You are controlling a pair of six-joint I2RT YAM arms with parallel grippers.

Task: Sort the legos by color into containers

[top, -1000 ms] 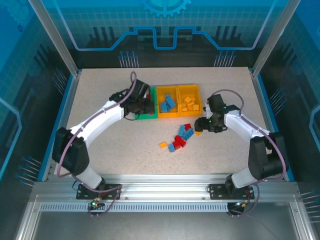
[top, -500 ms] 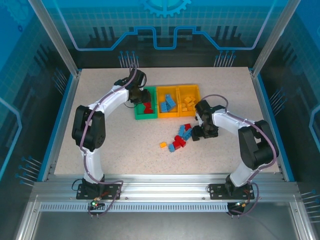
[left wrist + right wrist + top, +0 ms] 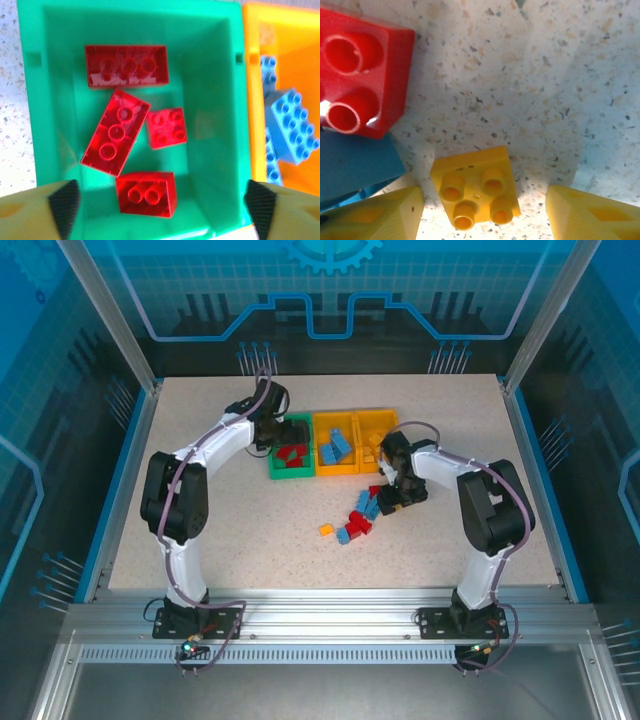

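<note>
Advanced, right gripper (image 3: pixel 482 215) straddles yellow brick (image 3: pixel 475 192), jaws open: likely light, stiff, slick; pinch its flat sides; left gripper (image 3: pixel 162 202) open too.

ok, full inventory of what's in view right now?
green bin: one, green, left end of the bin row
orange-yellow bins: two, middle and right of the row
red bricks: four, red, in the green bin
blue bricks: several, blue, middle bin
yellow bricks: several, yellow, right bin, partly behind the right arm
loose bricks: small pile, red and blue, on the table in front of the bins; count unclear
orange brick: one, orange, left of the pile, apart
yellow brick: one, yellow, on the table
table: one, speckled beige
left tool: open, empty, over the green bin
right tool: open, straddling the yellow brick, gaps both sides
</note>
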